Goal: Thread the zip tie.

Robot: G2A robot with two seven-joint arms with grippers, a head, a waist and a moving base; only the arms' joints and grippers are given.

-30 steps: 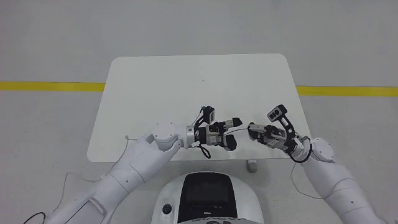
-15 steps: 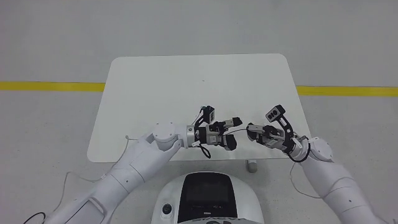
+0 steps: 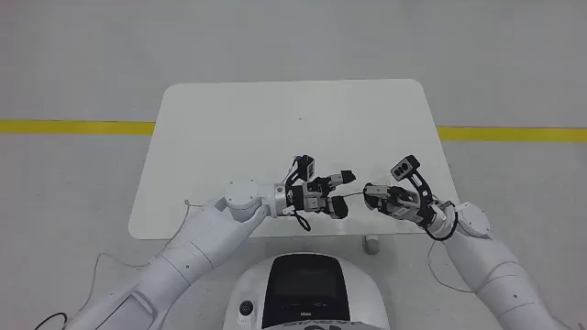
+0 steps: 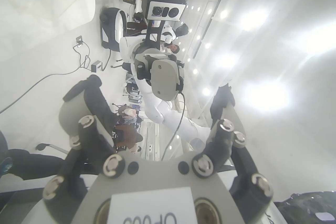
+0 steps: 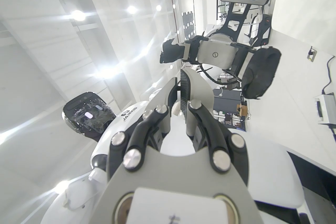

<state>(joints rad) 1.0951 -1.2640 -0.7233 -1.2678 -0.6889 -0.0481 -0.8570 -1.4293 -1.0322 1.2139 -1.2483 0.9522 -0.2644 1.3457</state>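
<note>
Shifted since the earlier frames: both grippers, each only slightly toward the left arm's side. They stay tip to tip.

Item 1. Grippers, two.
- Left gripper (image 3: 341,192) (image 4: 156,88): its two black-covered fingers (image 4: 89,86) are spread wide, with the zip tie's free end between them. It faces the right gripper and stands just beside it.
- Right gripper (image 3: 369,190) (image 5: 178,83): its two grey fingers are drawn almost together with a narrow slit between them, pinching one end of the zip tie.

Item 2. Thin black plastic zip tie (image 3: 354,192), one. In the top view it is a fine dark line running from the right gripper's tips across to the left gripper's spread fingers. Whether it touches the left fingers cannot be told.

Item 3. White rounded rectangular table (image 3: 229,128), one. Both grippers hang over the edge nearest the robot.
</note>
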